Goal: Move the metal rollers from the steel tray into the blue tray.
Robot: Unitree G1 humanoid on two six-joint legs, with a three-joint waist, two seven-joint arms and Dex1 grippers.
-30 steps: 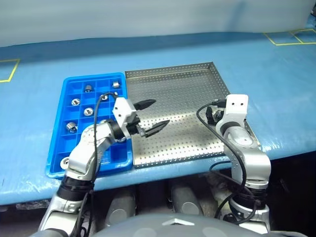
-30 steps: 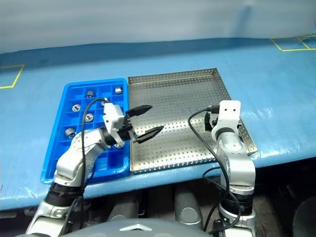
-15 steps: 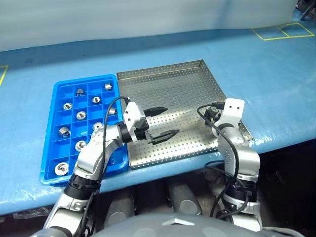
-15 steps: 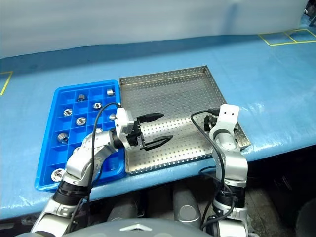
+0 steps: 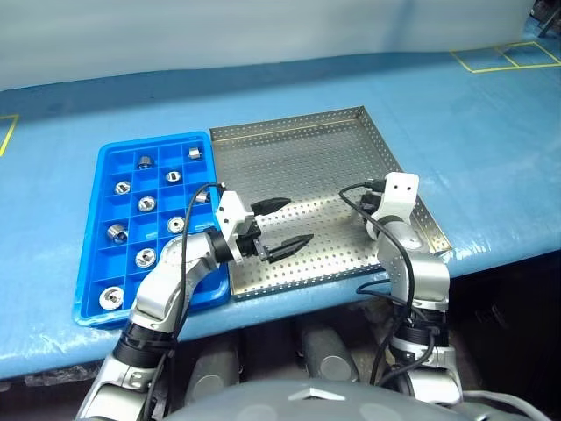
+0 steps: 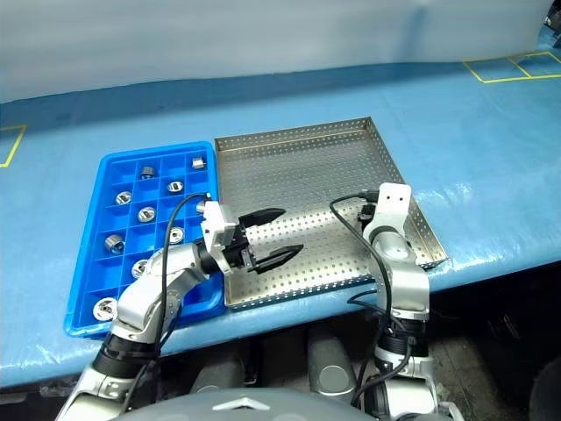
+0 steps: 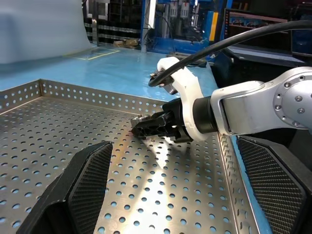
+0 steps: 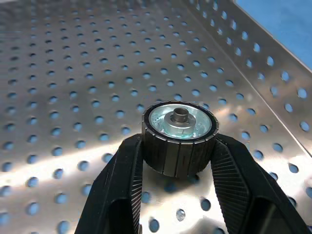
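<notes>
Left pincer [image 7: 170,195] spread wide over steel tray [image 7: 58,122], right pincer [image 7: 139,127] low on its perforated floor

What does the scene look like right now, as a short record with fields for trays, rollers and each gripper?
steel tray: right of the blue tray, on the blue table cover
blue tray: holds ten metal rollers, one per compartment
right gripper: shut on a roller over the steel tray's right side
left gripper: open, holding nothing, over the steel tray's left part
other rollers in steel tray: none seen
</notes>
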